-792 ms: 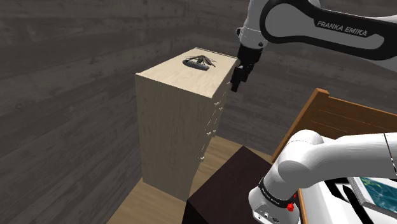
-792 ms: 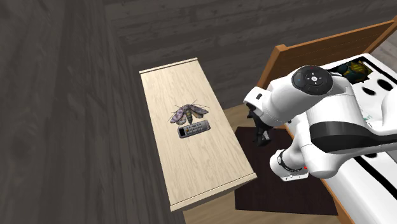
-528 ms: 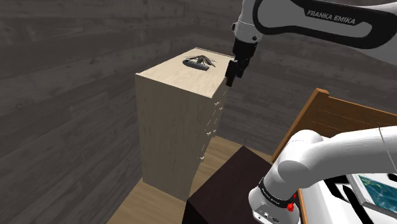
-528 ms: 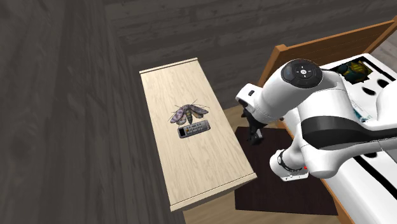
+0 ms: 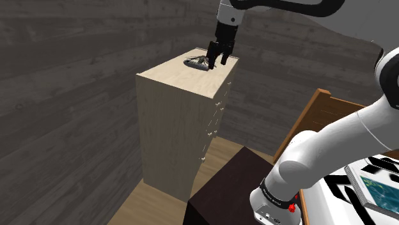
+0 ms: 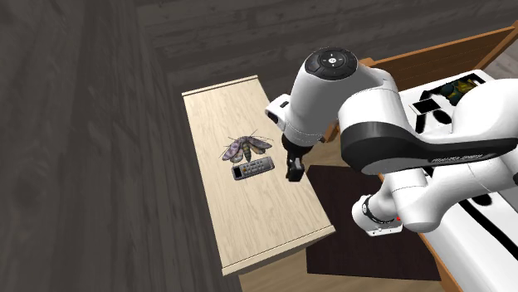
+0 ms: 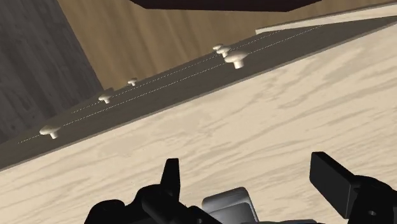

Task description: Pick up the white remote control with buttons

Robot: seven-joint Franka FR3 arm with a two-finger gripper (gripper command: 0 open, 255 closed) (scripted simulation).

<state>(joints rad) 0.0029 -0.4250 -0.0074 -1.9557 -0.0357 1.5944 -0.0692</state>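
The all-black two-finger hand [image 6: 292,172] hung open and empty over the tall pale wooden chest of drawers [image 6: 266,224]. The slim grey buttoned remote control [image 6: 253,168] lay just beside it, untouched.

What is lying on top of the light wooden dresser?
A remote control and, beside it, a moth figure. The arm covers part of the dresser top near them.

Pale wooden dresser [image 6: 266,216], moth figure [image 6: 246,148], remote control [image 6: 253,169] on top
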